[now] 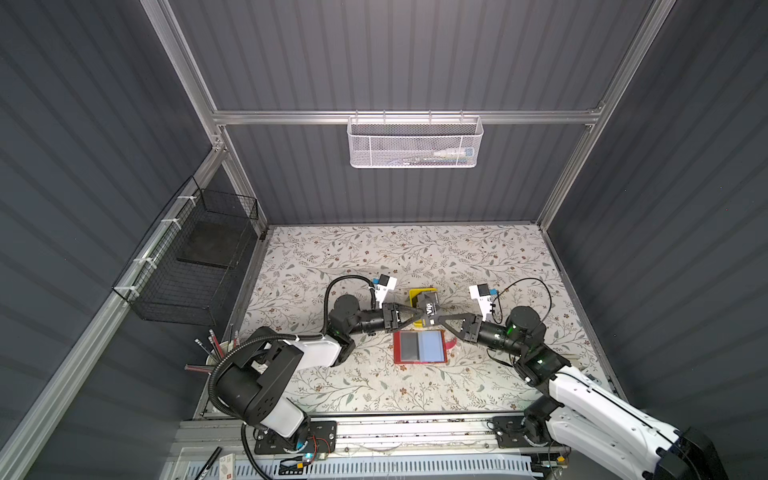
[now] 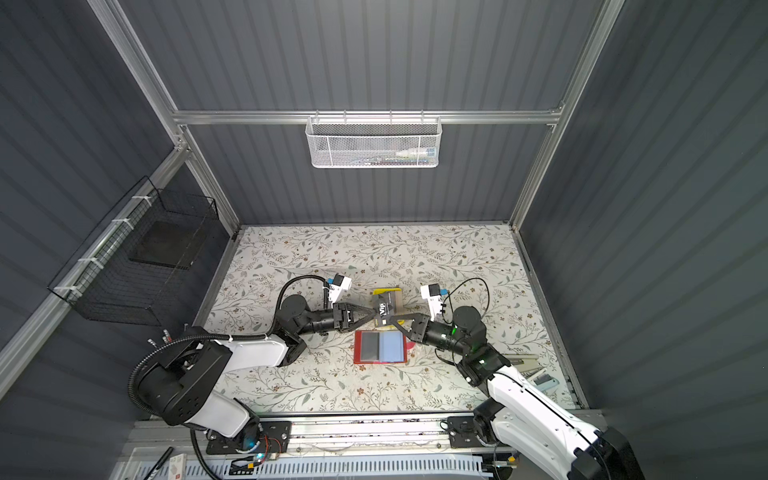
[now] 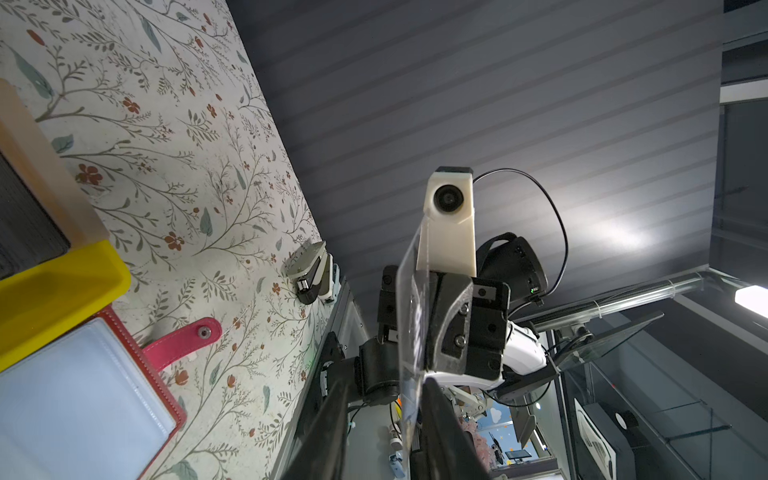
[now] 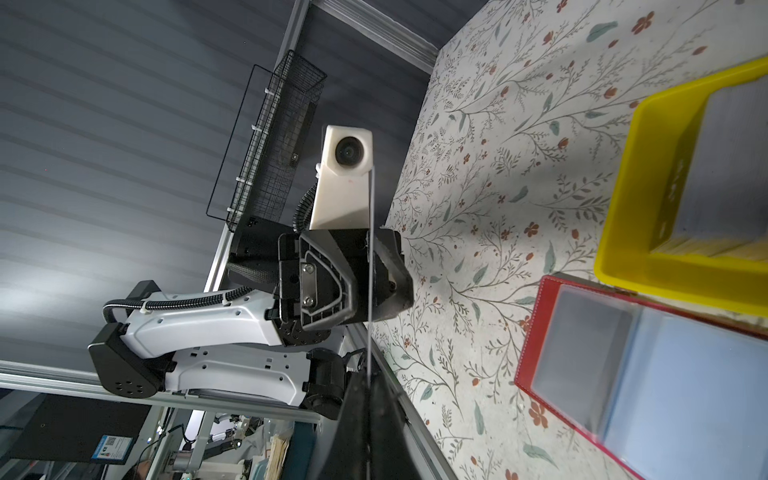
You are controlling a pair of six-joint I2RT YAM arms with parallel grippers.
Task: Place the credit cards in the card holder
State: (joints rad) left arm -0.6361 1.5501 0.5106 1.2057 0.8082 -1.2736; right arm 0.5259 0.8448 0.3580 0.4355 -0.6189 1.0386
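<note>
Two grippers meet over the middle of the floral tabletop [image 1: 374,257], just above the yellow tray [image 1: 412,294].

- black "VIP" card [image 1: 429,309]: held up off the surface between the two grippers, with its lettered face showing in both top views.
- right gripper [image 1: 437,320]: jaws pressed together on the card's right end. In the right wrist view the card runs out edge-on from between the fingers.
- left gripper [image 1: 420,315]: jaws spread around the card's left end. In the left wrist view one finger lies close against the card and a gap shows on the other side.
- card holder [image 1: 396,345]: lying open and flat, just beside the tray on its near side. A grey card [image 1: 409,345] sits in the left pocket and a light blue card [image 1: 433,347] in the right. The snap strap [image 1: 451,343] pokes out to the right.
- The tray holds a stack of cards [image 4: 731,166], grey on top with tan edges beneath (count not readable).
</note>
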